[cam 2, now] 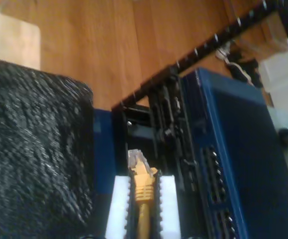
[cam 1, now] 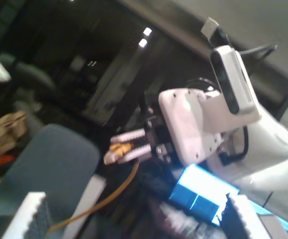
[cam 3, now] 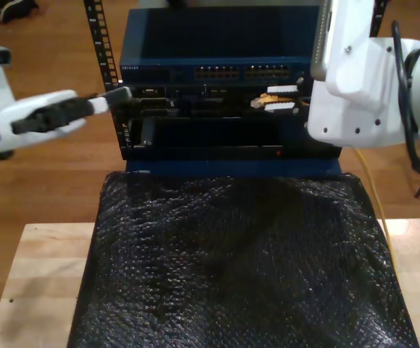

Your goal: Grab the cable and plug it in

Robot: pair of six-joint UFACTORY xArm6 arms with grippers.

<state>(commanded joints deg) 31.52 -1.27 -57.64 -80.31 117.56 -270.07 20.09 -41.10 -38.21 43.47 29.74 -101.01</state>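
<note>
Cable (cam 2: 143, 199): thin, yellow-orange, clear plug at tip. Plug end clamped between white pads of my second gripper (cam 2: 143, 186), pointing at dark rack face, not inserted. Remainder hangs slack at exterior view's right.

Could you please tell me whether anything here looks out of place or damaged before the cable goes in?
Nothing stands out. My second gripper holds the cable by its plug end, pinched straight between the white fingers, in front of the blue network switch. The black mat lies flat, if wrinkled.

My second gripper (cam 2: 144, 209) is clamped tight; my first gripper (cam 3: 115, 98) reaches level.
</note>
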